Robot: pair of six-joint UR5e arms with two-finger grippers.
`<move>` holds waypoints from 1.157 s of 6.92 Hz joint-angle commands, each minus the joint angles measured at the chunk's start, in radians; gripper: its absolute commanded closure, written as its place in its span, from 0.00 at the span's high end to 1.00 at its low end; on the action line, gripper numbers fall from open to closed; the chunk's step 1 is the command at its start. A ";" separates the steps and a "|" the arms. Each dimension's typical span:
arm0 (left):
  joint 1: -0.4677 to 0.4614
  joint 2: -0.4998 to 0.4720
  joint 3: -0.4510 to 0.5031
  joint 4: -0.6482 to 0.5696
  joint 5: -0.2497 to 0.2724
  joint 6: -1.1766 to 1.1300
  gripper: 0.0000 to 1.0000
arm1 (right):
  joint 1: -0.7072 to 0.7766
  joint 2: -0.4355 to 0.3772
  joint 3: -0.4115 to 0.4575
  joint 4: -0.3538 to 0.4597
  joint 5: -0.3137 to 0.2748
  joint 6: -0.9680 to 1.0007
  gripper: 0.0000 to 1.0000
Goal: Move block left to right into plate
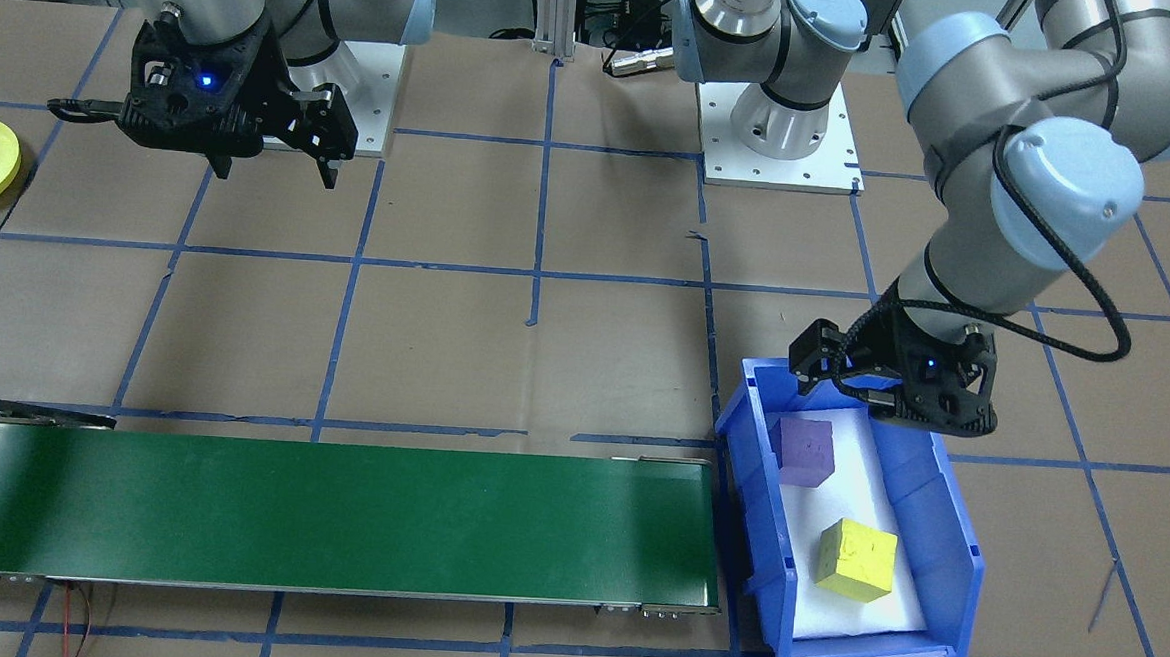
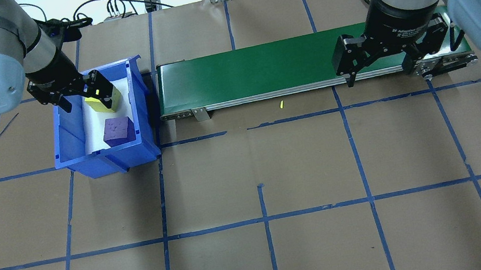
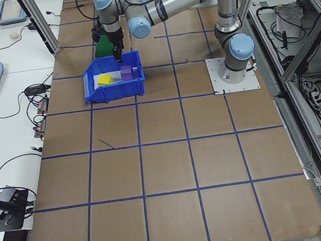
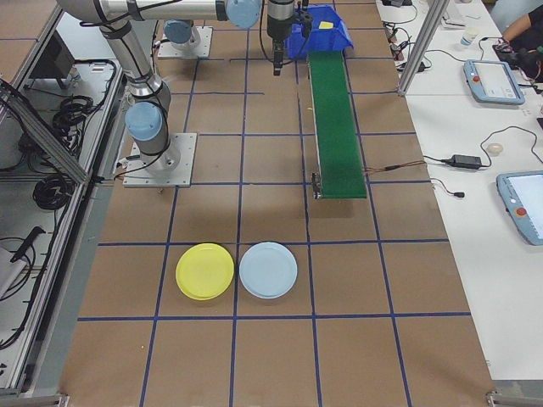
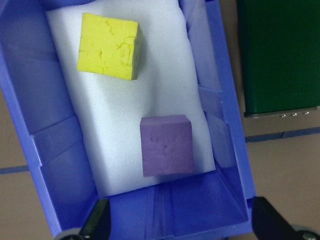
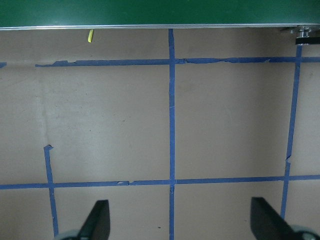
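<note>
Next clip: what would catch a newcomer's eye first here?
The blue bin at the end of the green conveyor belt, with a yellow block and a purple block on white foam. The left gripper hangs open over it; the yellow plate lies far off.

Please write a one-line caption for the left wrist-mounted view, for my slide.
Open left gripper above a blue bin holding a yellow block and a purple block on white foam.

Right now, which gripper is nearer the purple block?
Left. The left gripper hovers open over the blue bin holding the purple block; the right gripper hangs open over bare table beside the green conveyor.
</note>
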 commanded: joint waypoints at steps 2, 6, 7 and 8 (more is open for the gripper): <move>0.013 -0.064 -0.040 0.080 -0.004 0.012 0.99 | 0.000 0.000 0.001 0.003 0.000 0.000 1.00; 0.033 -0.121 -0.086 0.150 -0.022 -0.001 0.99 | 0.000 0.000 0.001 0.005 0.001 0.000 1.00; 0.035 -0.141 -0.087 0.150 -0.025 -0.031 0.99 | 0.000 0.000 0.001 0.005 0.001 0.000 1.00; 0.035 -0.142 -0.089 0.150 -0.051 -0.034 0.94 | 0.000 0.000 0.001 0.005 0.001 0.000 1.00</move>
